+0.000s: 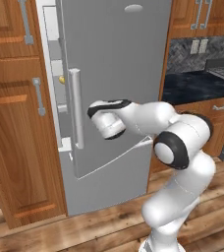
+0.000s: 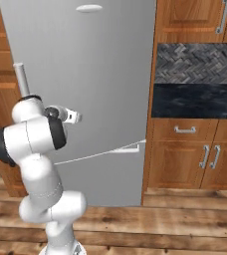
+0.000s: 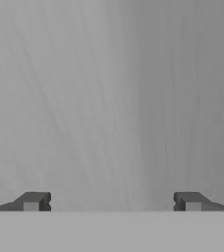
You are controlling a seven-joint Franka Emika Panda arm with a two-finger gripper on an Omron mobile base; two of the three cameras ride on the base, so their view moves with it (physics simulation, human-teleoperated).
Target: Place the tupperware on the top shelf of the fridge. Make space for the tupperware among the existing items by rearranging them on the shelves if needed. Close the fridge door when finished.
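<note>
Silver-grey fridge door (image 1: 115, 74) stands nearly closed in the left base view, a narrow gap at its handle edge; my gripper (image 1: 92, 109) presses near the handle (image 1: 76, 107). From the right base view I see the hand against the panel. Hand view: fingertips (image 3: 34, 201) spread wide, empty, bare door ahead. I cannot locate the tupperware. I fear my fingers sliding off, leaving the door ajar.

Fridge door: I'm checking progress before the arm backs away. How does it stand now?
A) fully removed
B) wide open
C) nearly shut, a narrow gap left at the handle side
C: the fridge door leaves a narrow slit showing interior by its handle.
</note>
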